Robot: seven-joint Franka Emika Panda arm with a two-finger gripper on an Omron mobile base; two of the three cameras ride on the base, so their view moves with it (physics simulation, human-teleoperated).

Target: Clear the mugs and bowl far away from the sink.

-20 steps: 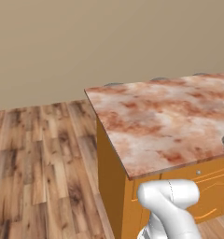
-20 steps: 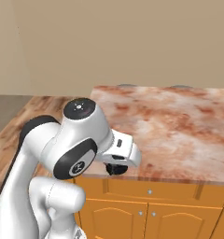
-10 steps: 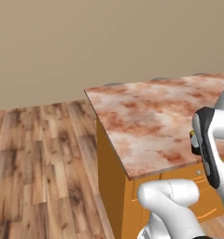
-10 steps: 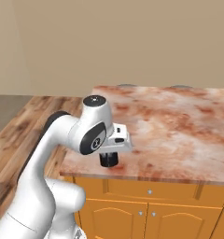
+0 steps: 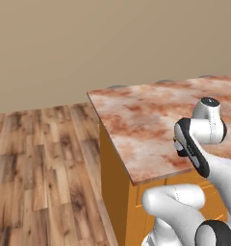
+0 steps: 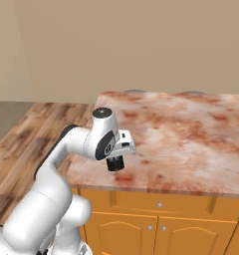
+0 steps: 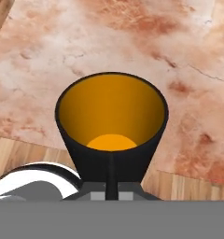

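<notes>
Black mug (image 7: 111, 135) with orange inside held in the claw (image 6: 115, 163), hanging right above the near edge of the marbled table (image 6: 191, 134). Risk: released here, could catch the lip, tip, and drop to the wooden floor (image 5: 35, 163).

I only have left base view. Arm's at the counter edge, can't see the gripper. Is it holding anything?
Observer: Yes. In the hand view a black mug with an orange inside sits upright in the gripper.
Operator: Over the counter or past it?
Observer: In the right base view the mug hangs above the marble counter, close to its front edge.
Operator: Touching the surface?
Observer: Can't tell; the right base view seems to show a small gap, but it's too small to be sure.
</notes>
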